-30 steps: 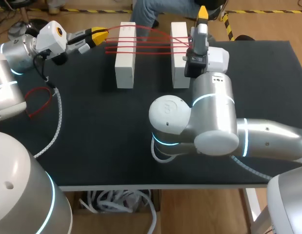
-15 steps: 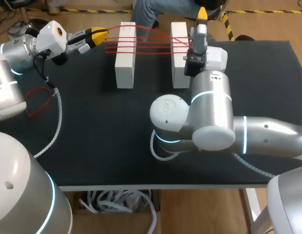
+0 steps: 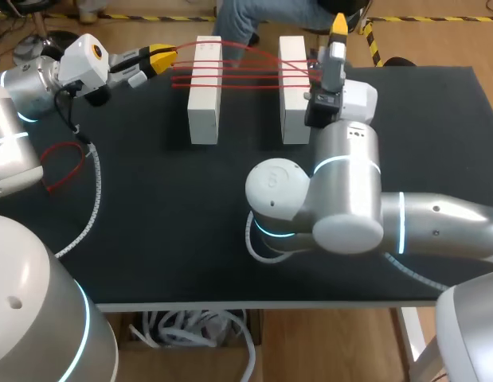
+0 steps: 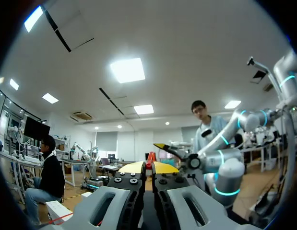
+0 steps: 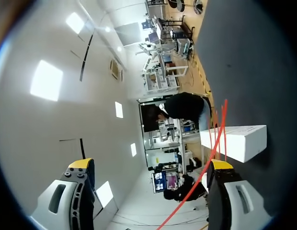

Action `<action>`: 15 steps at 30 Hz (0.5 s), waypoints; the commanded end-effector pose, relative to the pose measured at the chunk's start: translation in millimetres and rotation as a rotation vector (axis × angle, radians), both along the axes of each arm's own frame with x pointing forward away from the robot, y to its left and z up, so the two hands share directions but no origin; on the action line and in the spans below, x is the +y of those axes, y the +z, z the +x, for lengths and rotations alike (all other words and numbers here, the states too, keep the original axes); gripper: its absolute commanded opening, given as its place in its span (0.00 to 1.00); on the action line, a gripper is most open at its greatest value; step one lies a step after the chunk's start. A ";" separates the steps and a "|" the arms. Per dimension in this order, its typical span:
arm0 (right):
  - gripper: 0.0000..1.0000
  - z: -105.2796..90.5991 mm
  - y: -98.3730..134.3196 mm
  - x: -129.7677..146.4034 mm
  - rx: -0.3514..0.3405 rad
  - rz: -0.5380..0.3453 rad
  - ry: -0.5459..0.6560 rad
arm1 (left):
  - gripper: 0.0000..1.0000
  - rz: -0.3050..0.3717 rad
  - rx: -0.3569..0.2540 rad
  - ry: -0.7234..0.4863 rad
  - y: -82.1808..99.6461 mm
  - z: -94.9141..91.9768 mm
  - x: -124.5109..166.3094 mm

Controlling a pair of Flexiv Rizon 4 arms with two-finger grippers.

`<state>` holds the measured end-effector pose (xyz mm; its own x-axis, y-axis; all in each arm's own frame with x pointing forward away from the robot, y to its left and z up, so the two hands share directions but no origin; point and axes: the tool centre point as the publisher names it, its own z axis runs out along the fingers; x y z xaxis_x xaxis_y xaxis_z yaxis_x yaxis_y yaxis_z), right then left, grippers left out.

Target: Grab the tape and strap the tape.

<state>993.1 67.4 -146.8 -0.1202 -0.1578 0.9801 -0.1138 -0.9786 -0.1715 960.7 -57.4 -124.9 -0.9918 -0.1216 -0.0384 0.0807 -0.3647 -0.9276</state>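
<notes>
Mid-strapping: left tool (image 3: pixel 160 57) pinches red tape (image 3: pixel 246 72) strung across two white blocks (image 3: pixel 205 87); right tool (image 5: pixel 150 164), spread, likely must close on it next.

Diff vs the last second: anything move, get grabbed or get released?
The right hand shifted a little to its right, away from the white blocks. It is open, with the red tape running past one finger. Nothing was grabbed or released. The left hand stayed put, shut on the red tape. The blocks and the strands across them are unchanged.
</notes>
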 end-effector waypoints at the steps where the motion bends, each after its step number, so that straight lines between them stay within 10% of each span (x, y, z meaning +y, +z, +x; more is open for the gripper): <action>1: 1.00 -6.2 7.1 -11.6 0.006 -0.001 0.013 | 0.00 -0.003 -0.003 -0.001 -1.1 0.3 0.0; 15: 1.00 -18.5 14.8 -28.1 -0.010 -0.003 -0.001 | 0.00 -0.003 -0.003 -0.001 -1.1 0.3 0.0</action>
